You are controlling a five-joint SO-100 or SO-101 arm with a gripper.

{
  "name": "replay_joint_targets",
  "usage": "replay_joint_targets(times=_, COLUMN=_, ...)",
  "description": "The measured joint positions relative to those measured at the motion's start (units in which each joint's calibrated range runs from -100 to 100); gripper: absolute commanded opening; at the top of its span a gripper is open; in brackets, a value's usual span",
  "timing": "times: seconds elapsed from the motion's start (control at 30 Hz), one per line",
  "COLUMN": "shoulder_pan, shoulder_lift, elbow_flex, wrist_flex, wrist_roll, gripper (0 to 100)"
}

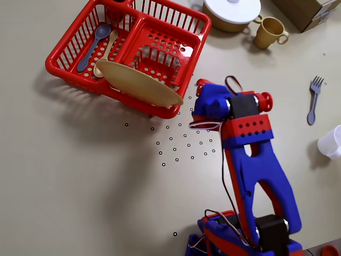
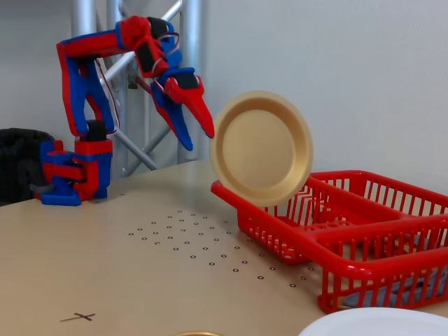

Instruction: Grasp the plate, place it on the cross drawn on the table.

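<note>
The round mustard-tan plate (image 2: 262,147) stands tilted on its edge, leaning on the rim of the red dish basket (image 2: 364,238). In the overhead view the plate (image 1: 138,82) lies across the basket's front wall. My gripper (image 2: 199,141) is open and empty. It points down just left of the plate's rim in the fixed view, with a small gap to it. In the overhead view the gripper (image 1: 198,98) is right of the plate, its fingertips mostly hidden under the wrist. The small grey cross (image 2: 78,317) is drawn on the table near the front left; it is hidden under my gripper in the overhead view (image 1: 324,54).
The red basket (image 1: 69,64) holds a blue spoon (image 1: 91,47) and a tan spoon (image 1: 106,50). A white-lidded tan pot (image 1: 232,12), a tan cup (image 1: 270,32), a blue fork (image 1: 314,100) and a white cup (image 1: 333,143) stand around. A grid of black dots (image 1: 184,141) marks the table.
</note>
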Motion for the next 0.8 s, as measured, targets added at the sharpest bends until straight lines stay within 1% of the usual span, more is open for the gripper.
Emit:
replay_joint_targets(times=0.2, shoulder_pan=-2.6, shoulder_lift=0.8, elbow_flex=-1.3, wrist_flex=0.0, wrist_roll=-1.7, gripper=27)
replay_joint_targets(times=0.53, shoulder_pan=-6.5, shoulder_lift=0.5, elbow_flex=0.3, wrist_flex=-0.1, wrist_roll=-2.5, gripper=27)
replay_joint_targets(times=0.8, shoulder_pan=-10.7, shoulder_lift=0.4, elbow_flex=1.4, wrist_flex=-3.0, wrist_roll=-3.4, gripper=28)
